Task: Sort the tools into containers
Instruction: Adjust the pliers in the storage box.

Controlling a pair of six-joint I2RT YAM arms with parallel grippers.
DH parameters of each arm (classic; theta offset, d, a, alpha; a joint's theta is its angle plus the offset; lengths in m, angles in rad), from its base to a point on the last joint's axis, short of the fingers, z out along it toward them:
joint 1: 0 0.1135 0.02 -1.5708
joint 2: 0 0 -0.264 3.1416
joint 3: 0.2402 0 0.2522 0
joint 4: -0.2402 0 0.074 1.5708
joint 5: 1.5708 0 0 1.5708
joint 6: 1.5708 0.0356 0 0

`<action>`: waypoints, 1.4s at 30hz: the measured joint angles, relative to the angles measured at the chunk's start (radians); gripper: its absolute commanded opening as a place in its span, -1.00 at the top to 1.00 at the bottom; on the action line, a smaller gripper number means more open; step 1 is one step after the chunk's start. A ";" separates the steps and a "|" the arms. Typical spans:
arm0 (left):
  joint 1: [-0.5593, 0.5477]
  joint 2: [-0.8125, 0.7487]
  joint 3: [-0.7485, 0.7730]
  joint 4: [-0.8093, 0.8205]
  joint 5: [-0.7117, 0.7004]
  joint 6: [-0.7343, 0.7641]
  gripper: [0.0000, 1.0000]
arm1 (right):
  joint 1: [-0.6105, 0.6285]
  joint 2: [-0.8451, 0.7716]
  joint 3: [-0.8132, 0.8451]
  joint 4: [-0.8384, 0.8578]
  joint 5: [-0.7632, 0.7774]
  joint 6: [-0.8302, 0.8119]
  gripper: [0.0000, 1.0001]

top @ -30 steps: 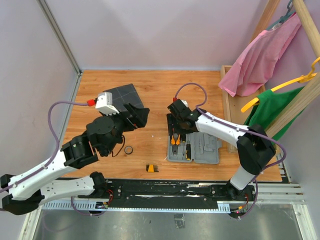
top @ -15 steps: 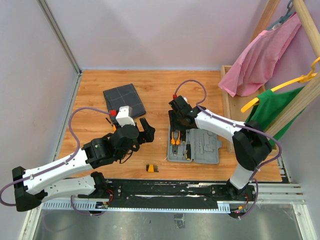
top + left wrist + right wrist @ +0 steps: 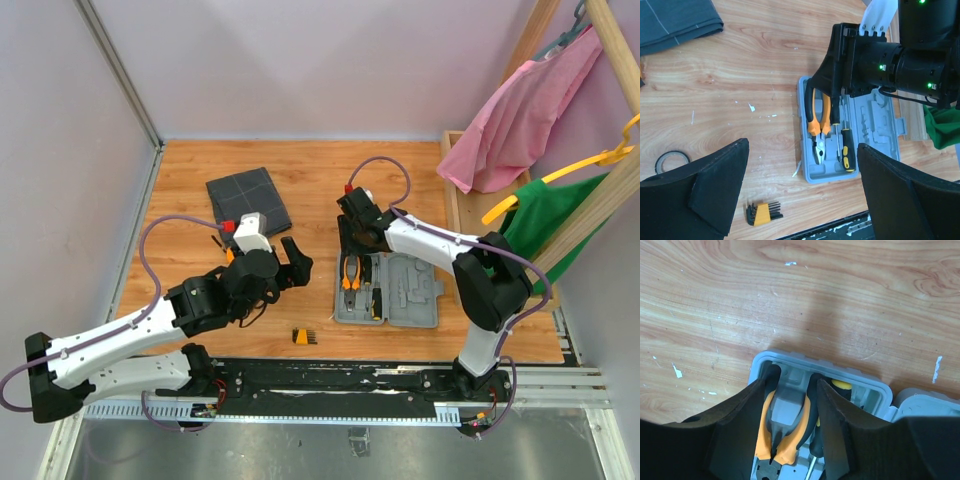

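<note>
- Straddling the pliers [image 3: 764, 432], my right gripper [image 3: 791, 390] has one finger on either side of the handles inside the grey case [image 3: 875, 390]. I cannot tell whether it is clamped.
- The case lies open by the table's [image 3: 320, 170] near edge, with a screwdriver [image 3: 846, 152] beside the pliers.
- My left gripper [image 3: 802, 150] hangs spread wide and empty.
- The tape ring [image 3: 671, 161] and bit holder [image 3: 762, 214] lie by the near edge.
- The pouch [image 3: 248, 198] lies toward the far edge, left of centre.
</note>
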 measured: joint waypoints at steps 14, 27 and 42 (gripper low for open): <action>0.000 0.028 -0.020 0.037 0.051 -0.003 -0.86 | 0.000 0.021 0.000 0.055 -0.009 -0.006 0.26; 0.000 0.026 -0.038 0.043 0.060 -0.010 -0.86 | 0.000 0.025 -0.001 0.053 -0.036 -0.004 0.38; 0.000 0.035 -0.038 0.045 0.069 -0.014 -0.87 | 0.000 0.027 -0.001 0.032 -0.049 -0.003 0.42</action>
